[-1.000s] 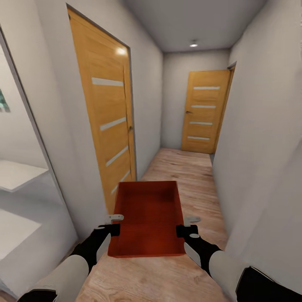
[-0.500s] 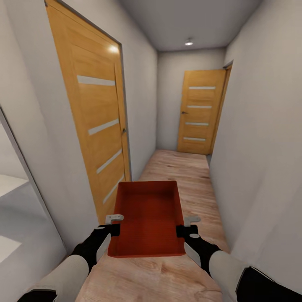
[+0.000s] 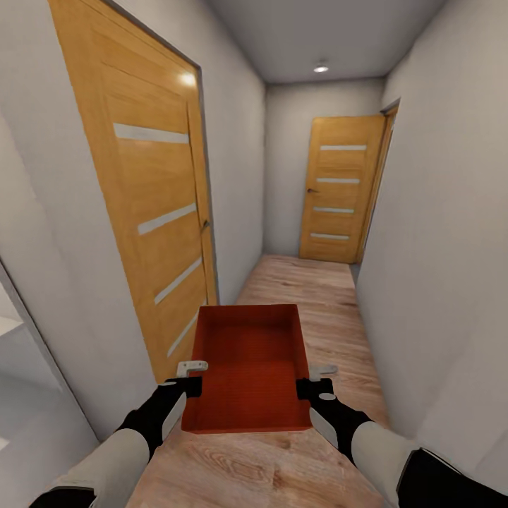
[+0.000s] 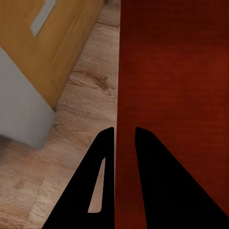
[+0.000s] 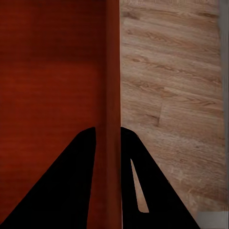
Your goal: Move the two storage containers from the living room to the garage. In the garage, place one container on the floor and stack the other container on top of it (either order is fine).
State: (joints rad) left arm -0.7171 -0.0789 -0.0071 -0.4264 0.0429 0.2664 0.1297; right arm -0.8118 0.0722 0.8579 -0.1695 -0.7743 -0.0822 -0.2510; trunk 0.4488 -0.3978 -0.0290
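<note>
I hold one orange-red storage container [image 3: 248,367] level in front of me, above the wood plank hallway floor. My left gripper [image 3: 192,377] is shut on its left wall and my right gripper [image 3: 316,379] is shut on its right wall. In the left wrist view the black fingers [image 4: 102,162] pinch the thin wall of the container [image 4: 171,95]. The right wrist view shows the fingers [image 5: 86,157] clamped on the opposite wall of the container [image 5: 52,81]. The bin is open-topped and has nothing in it.
I am in a narrow hallway with grey-white walls. A wooden door [image 3: 152,204] with pale slots stands close on the left. Another like it [image 3: 339,189] closes the far end. Light wood planks [image 3: 310,282] run ahead between the walls.
The view has advanced down the hallway: the left door looms larger and the white opening at the left edge has slid almost out of sight. Both grippers keep the same hold on the container.
</note>
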